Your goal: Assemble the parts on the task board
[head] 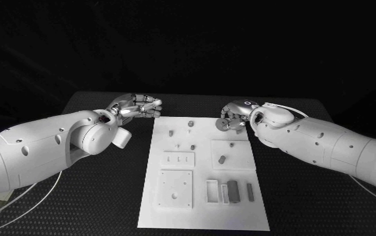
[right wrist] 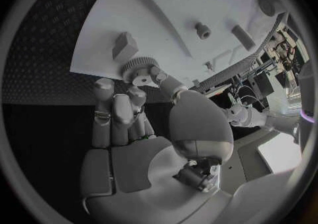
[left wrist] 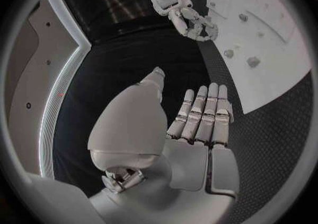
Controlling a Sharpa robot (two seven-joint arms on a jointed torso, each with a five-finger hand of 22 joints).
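The white task board (head: 202,214) lies in the middle of the table. My right hand (head: 237,115) is down at its far right corner with a grey toothed gear (head: 225,124) between thumb and fingers, not yet gripped; the gear (right wrist: 135,68) lies on the board (right wrist: 179,1). My left hand (head: 138,105) is off the board's far left corner, with its fingers (left wrist: 205,115) straight, side by side, and nothing in them. Small grey pegs (head: 190,122) stand on the far half, and a short cylinder (head: 221,159) lies on a raised square.
Dark bars (head: 232,188) and pale blocks (head: 212,191) sit near the board's front right. A slotted plate (head: 179,160) and a square plate (head: 175,188) lie on its left. Black textured table (head: 94,192) surrounds the board on both sides.
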